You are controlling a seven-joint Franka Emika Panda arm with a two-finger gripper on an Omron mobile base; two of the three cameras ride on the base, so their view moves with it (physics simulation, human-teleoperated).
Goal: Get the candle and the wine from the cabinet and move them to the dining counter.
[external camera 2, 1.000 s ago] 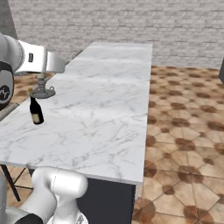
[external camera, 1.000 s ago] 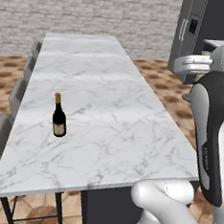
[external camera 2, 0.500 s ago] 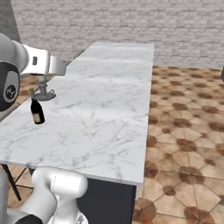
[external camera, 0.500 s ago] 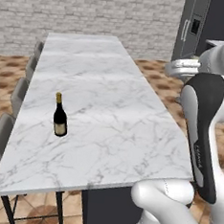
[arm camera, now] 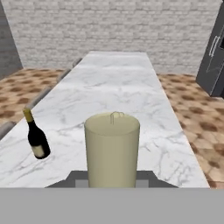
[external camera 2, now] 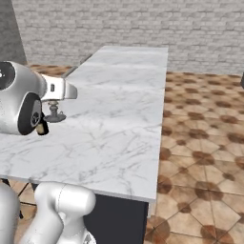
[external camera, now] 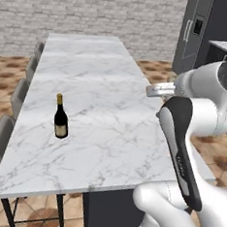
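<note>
The wine [external camera: 61, 117] stands upright on the dining counter [external camera: 102, 100], near its left, stool-side edge; in the hand view the wine [arm camera: 36, 136] is at the lower left. My gripper [external camera 2: 53, 105] is shut on the candle [arm camera: 112, 148], a pale beige taper that rises close in front of the hand camera. The candle's dark round holder base [external camera 2: 55, 117] hangs a little above the marble. In the left base view the hand [external camera: 159, 90] reaches in over the counter's right edge. My arm covers most of the wine [external camera 2: 42, 128] in the right base view. The cabinet is partly in view at the top right of the left base view.
Grey stools [external camera: 0, 144] line the counter's left side. A tall dark grey fridge [external camera: 190, 34] stands at the back right, beyond the counter. A brick wall [external camera 2: 143, 24] closes the far end. Brown tiled floor [external camera 2: 200, 143] runs along the right side.
The hand with the candle has come lower and further in over the counter from its right edge. The wine and the base have not moved.
</note>
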